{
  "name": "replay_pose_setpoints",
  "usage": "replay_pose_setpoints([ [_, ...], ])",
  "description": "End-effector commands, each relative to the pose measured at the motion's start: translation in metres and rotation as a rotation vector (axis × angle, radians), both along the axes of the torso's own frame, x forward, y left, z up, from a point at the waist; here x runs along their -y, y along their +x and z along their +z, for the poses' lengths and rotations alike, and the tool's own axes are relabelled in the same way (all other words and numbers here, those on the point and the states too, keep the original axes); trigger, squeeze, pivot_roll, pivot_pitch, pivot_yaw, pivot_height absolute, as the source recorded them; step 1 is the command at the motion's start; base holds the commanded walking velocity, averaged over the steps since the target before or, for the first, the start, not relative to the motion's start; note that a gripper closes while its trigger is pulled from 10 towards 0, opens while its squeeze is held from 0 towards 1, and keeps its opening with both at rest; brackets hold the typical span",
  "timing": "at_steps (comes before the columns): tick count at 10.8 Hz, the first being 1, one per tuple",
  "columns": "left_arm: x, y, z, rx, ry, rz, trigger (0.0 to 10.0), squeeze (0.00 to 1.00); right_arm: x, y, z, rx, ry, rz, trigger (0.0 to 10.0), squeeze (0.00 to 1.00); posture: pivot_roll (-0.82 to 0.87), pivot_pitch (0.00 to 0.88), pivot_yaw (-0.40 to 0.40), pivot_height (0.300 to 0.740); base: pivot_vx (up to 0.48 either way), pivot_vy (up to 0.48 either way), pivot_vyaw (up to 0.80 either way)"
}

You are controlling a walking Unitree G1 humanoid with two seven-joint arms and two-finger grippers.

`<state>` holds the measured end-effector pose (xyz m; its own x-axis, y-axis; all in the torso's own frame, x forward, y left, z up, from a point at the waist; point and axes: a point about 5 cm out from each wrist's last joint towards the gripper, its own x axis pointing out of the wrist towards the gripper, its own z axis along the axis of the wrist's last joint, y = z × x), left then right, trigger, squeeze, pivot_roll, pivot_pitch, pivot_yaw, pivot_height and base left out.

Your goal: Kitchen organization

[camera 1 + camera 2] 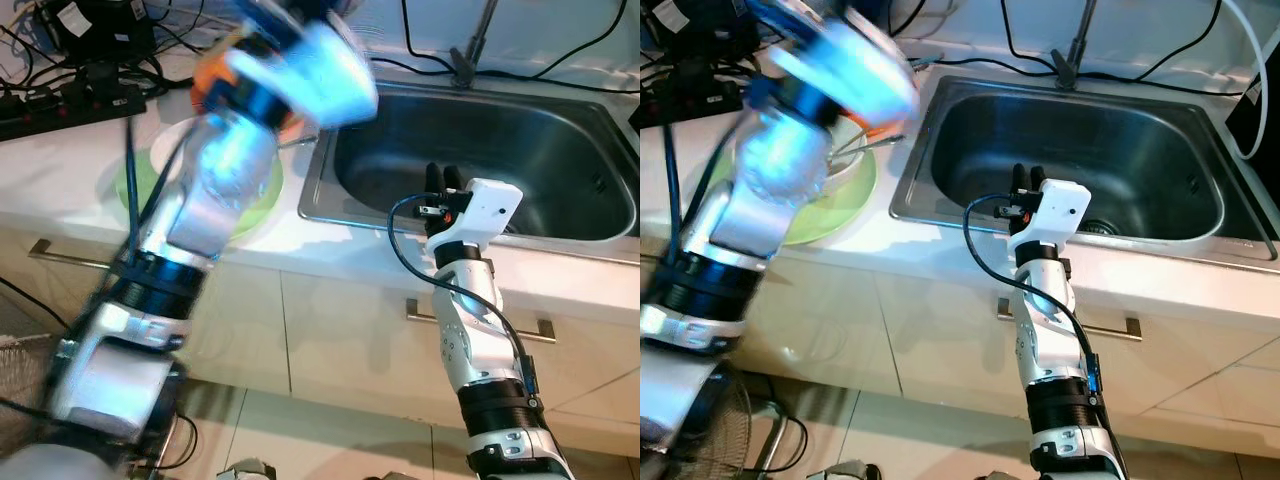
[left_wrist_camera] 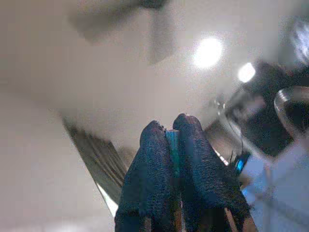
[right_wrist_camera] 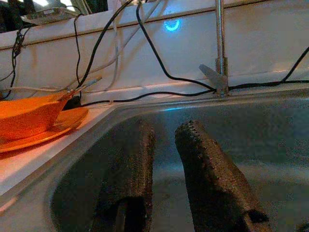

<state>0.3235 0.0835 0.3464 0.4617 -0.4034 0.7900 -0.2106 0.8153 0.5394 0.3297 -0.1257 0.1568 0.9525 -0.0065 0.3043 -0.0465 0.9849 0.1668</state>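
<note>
Left gripper (image 2: 175, 145) jaws pinch a thin teal utensil; moving fast. Right gripper (image 3: 166, 159) jaws slightly apart, empty, over sink (image 1: 520, 150).

No legible text, labels, brands or numbers found. Only mark: blue glowing arc reflection (image 3: 172, 25) on white wall behind sink, not readable as character. Remaining surfaces blurred or unmarked.

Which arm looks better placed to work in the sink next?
Right, probably. The right gripper hangs at the sink front rim, fingers slightly apart and aimed level across the basin. The left gripper is raised, blurred, clamped on something thin.
</note>
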Motion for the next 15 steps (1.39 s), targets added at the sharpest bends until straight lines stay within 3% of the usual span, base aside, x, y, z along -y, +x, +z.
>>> replay_pose_setpoints([
  [1,-0.007,-0.005,0.013,-0.004,-0.125,-0.089,10.0,0.0,0.0,0.001,0.002,0.009,-0.002,-0.004,10.0,0.0,0.07,0.052,-0.003,0.74,0.0,0.0,0.0],
  [3,-0.013,-0.007,0.024,-0.09,-0.354,-0.29,10.0,0.0,0.001,0.001,0.002,0.01,-0.003,-0.006,10.0,0.0,0.07,0.052,-0.004,0.74,0.0,0.0,0.0],
  [5,-0.033,-0.005,0.036,-0.158,-0.653,-0.5,10.0,0.0,0.0,0.001,0.002,0.009,-0.003,-0.003,10.0,0.0,0.07,0.048,-0.006,0.74,0.0,0.0,0.0],
  [6,-0.04,-0.004,0.039,-0.176,-0.736,-0.564,10.0,0.0,0.0,0.001,0.002,0.008,-0.003,-0.003,10.0,0.0,0.07,0.049,-0.006,0.74,0.0,0.0,0.0],
  [7,-0.053,-0.001,0.039,-0.205,-0.875,-0.647,10.0,0.0,0.0,0.001,0.002,0.008,-0.004,-0.003,10.0,0.0,0.07,0.048,-0.006,0.74,0.0,0.0,0.0],
  [8,-0.07,0.011,0.027,-0.289,-1.064,-0.748,10.0,0.0,0.001,0.001,0.002,0.008,-0.005,-0.003,10.0,0.0,0.07,0.048,-0.006,0.74,0.0,0.0,0.0],
  [10,-0.077,0.023,0.006,-0.383,-1.188,-0.799,10.0,0.0,0.0,0.001,0.002,0.008,-0.005,-0.003,10.0,0.0,0.07,0.046,-0.007,0.74,0.0,0.0,0.0],
  [11,-0.074,0.032,-0.024,-0.501,-1.314,-0.9,10.0,0.0,0.0,0.002,0.002,0.005,0.011,-0.001,10.0,0.0,0.06,0.043,-0.008,0.74,0.0,0.0,0.0],
  [13,-0.066,0.038,-0.051,-0.634,-1.451,-1.059,10.0,0.0,0.0,0.002,0.005,0.006,0.036,0.005,10.0,0.0,0.06,0.043,-0.009,0.74,0.0,0.0,0.0],
  [14,-0.061,0.039,-0.054,-0.657,-1.4,-1.002,10.0,0.0,-0.001,0.003,0.005,0.01,0.019,0.009,10.0,0.0,0.06,0.044,-0.01,0.74,0.0,0.0,0.0],
  [15,-0.056,0.036,-0.042,-0.635,-1.284,-0.955,10.0,0.0,-0.004,0.003,0.005,0.007,-0.028,0.014,10.0,0.0,0.06,0.045,-0.009,0.74,0.0,0.0,0.0],
])
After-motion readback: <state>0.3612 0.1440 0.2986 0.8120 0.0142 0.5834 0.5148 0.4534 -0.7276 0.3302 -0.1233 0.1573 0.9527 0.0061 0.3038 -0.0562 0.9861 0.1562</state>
